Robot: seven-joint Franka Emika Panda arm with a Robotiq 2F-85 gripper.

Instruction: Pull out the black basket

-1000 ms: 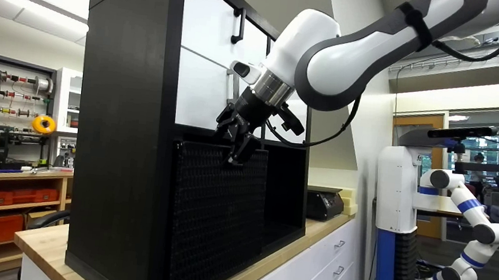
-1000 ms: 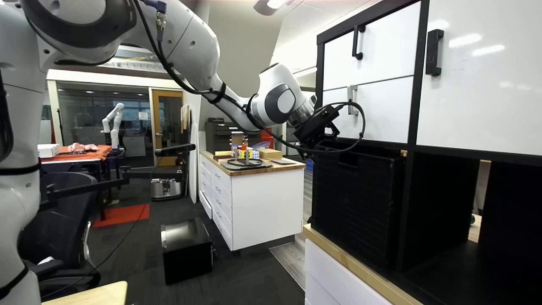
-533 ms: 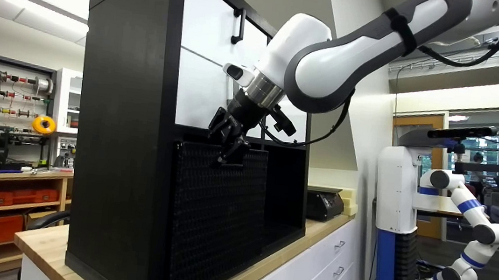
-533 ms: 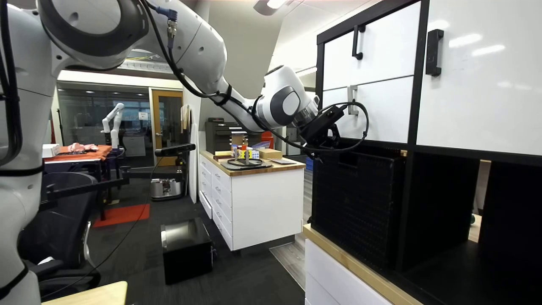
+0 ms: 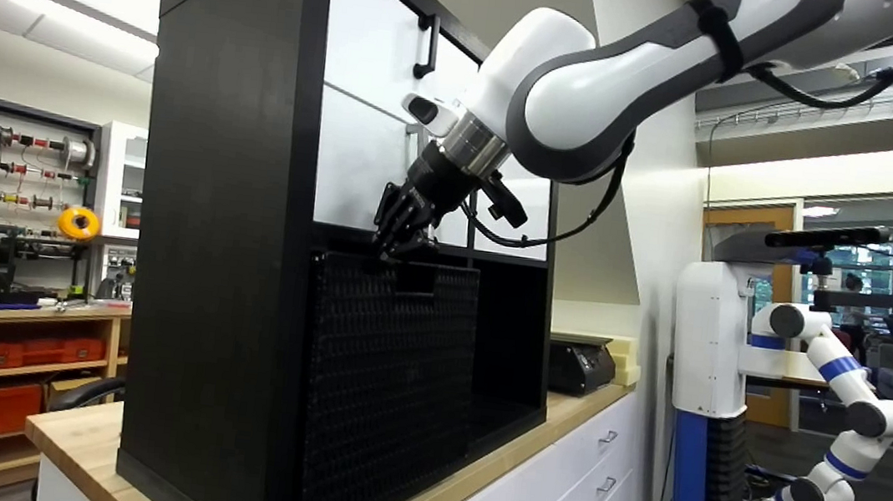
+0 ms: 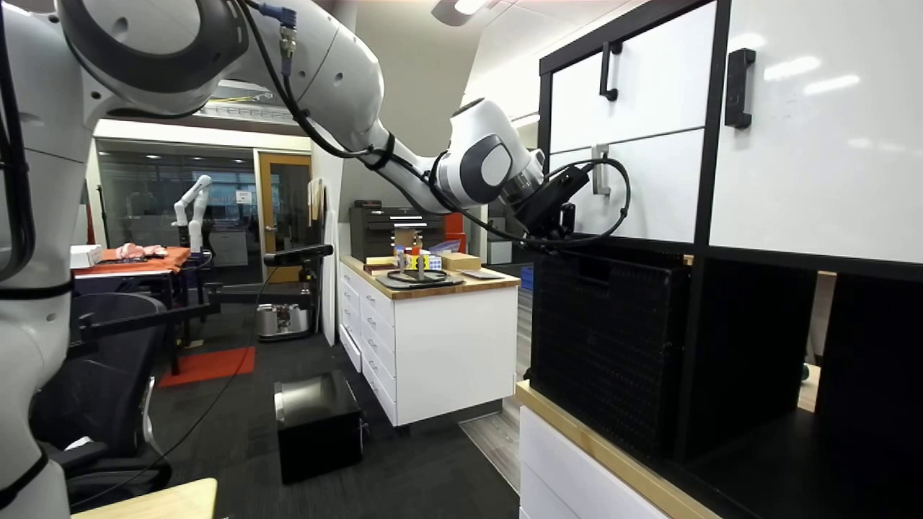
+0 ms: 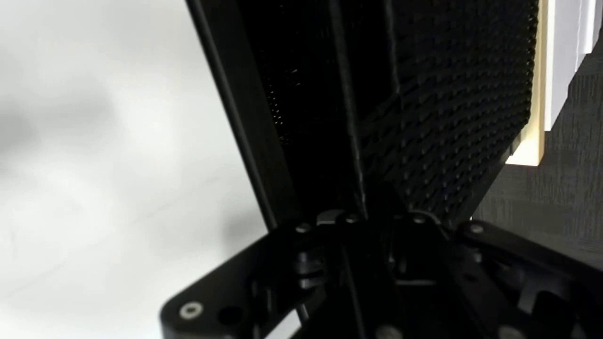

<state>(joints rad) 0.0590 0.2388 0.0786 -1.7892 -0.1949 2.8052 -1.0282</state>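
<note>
“Black weave, ribbed and boxy: the black basket (image 5: 388, 395) sits in a lower compartment of a dark cabinet (image 5: 209, 198), white doors (image 5: 356, 156) above, a wooden counter (image 5: 471, 478) below. Is it out?”

“Slightly, at most. In both exterior views its front looks a touch proud of the cabinet's face, the bulk seemingly inside. A robot arm (image 5: 596, 120) angles down from above, its gripper (image 5: 398, 250) poised at the basket's top rim (image 5: 457, 269), just beside the slot (image 5: 415, 279) cut in the front.”

“Has the gripper got hold?”

“Cannot tell. In the wrist view that rim runs to the dark fingers (image 7: 424, 235), but black lies against black: they may be almost pressed together or pinching the basket's edge. No view settles it, nor whether they touch.”

“Then what is done, and what is left?”

“Done, by my reading: the reach, with the gripper at the right edge of the right thing. Left: a firm grip, if there is none, and nearly the whole haul, straight out past the cabinet's face. The basket's front looks upright, with no sign of a tilt towards the arm.”
</note>
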